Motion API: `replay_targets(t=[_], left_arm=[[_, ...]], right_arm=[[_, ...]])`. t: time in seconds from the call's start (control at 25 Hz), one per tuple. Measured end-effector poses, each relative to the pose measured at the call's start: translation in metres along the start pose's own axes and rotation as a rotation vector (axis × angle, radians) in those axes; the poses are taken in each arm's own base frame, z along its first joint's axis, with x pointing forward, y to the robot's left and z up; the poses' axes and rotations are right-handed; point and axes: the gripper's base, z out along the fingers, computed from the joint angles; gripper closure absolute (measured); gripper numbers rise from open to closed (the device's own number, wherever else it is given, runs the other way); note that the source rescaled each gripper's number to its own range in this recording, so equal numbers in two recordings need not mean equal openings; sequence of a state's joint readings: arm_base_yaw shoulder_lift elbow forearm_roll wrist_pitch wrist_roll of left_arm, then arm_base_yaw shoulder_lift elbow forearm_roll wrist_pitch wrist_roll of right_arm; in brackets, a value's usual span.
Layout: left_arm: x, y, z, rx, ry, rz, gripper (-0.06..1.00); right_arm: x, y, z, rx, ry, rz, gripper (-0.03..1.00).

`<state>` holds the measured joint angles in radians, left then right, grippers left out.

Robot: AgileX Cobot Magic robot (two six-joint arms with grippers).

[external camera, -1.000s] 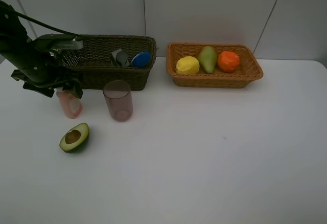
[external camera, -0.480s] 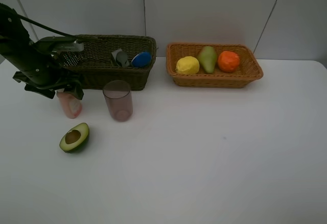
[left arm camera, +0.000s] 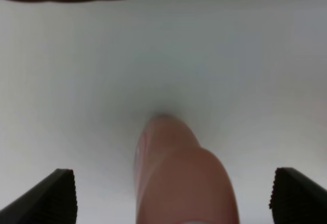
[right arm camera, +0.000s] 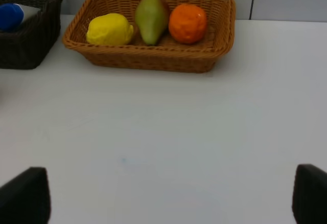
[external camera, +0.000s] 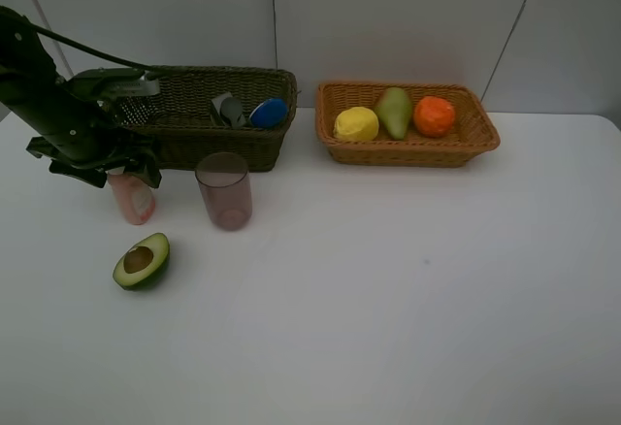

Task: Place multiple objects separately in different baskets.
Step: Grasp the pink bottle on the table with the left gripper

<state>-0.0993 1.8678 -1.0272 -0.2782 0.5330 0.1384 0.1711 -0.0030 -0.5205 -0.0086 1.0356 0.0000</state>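
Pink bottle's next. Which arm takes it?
Left. The left hand, open, hovers over the pink bottle, which sits between its fingers, close to the dark basket. The right hand, also open, faces the tan basket and has no bottle in its view.

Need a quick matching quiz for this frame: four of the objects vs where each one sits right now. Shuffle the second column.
Things:
1. lemon
2. avocado half
3. white bottle with blue cap
4. pink bottle

Places:
A. lying in the dark basket
B. upright on the table, just left of the cup in the high view
C. in the orange-tan basket, beside the pear
D. on the table, cut face up, nearer the camera than the cup

Pairs: 1-C, 2-D, 3-A, 4-B
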Motion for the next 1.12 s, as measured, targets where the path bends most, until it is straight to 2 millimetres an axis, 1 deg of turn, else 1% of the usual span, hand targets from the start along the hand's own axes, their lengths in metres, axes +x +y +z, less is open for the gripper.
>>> replay_targets(t=[0.08, 0.12, 0.24, 0.28, 0.32, 1.12], left_arm=[[0.0, 0.0, 0.0, 0.0, 0.0, 0.0, 0.01], [0.0, 0.0, 0.0, 0.0, 0.0, 0.0, 0.07], [-0.0002, 0.0, 0.0, 0.0, -0.003, 0.004, 0.32], [-0.0002, 0.0, 0.0, 0.0, -0.003, 0.006, 0.43], [-0.0003, 0.0, 0.0, 0.0, -0.004, 0.007, 0.51], [-0.0006, -0.0001, 0.0, 0.001, -0.007, 0.019, 0.5]], right_arm=[[0.0, 0.0, 0.0, 0.0, 0.0, 0.0, -0.03], [0.0, 0.0, 0.0, 0.0, 0.0, 0.0, -0.03], [0.0, 0.0, 0.0, 0.0, 0.0, 0.0, -0.03], [0.0, 0.0, 0.0, 0.0, 0.0, 0.0, -0.03], [0.0, 0.0, 0.0, 0.0, 0.0, 0.0, -0.03], [0.0, 0.0, 0.0, 0.0, 0.0, 0.0, -0.03]])
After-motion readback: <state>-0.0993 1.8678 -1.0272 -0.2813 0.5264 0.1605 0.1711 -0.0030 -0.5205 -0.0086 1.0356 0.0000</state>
